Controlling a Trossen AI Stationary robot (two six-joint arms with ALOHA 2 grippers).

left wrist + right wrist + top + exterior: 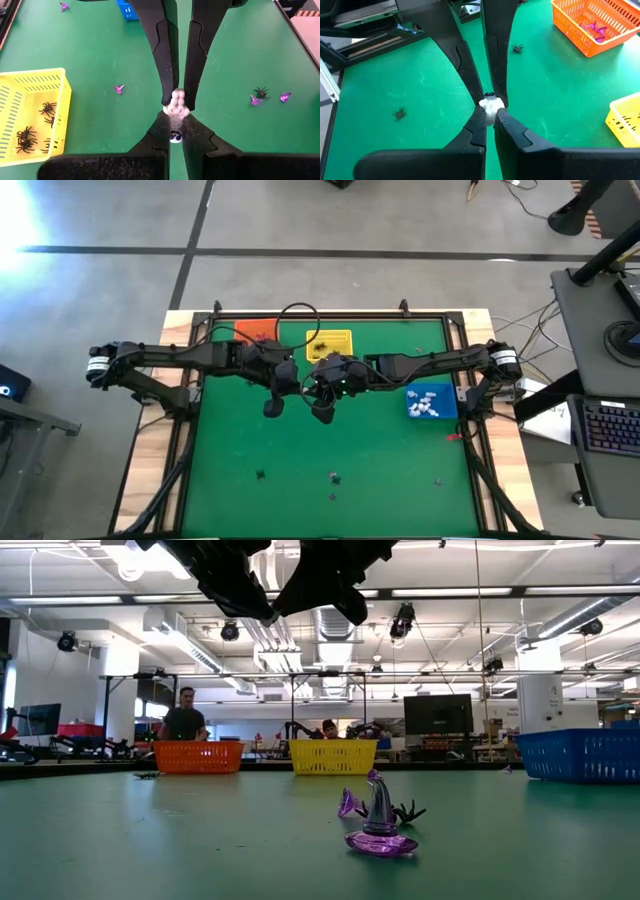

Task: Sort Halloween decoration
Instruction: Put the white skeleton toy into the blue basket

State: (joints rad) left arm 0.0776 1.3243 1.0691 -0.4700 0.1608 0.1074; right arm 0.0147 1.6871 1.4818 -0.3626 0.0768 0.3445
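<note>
Both arms matte black, chunky jointed segments. Left arm (190, 358) has white/silver band at outer joint, far left of frame; right arm (440, 360) same band at far right. Thin black cable loops (298, 315) above wrists, upper centre. Fingers (167, 45) on left gripper (177, 102): long, flat, tapering black blades with stepped contour line along inner face. Right gripper (491, 109) fingers (470, 145) identical, smooth black, broad base block across bottom of frame. No visible markings.
</note>
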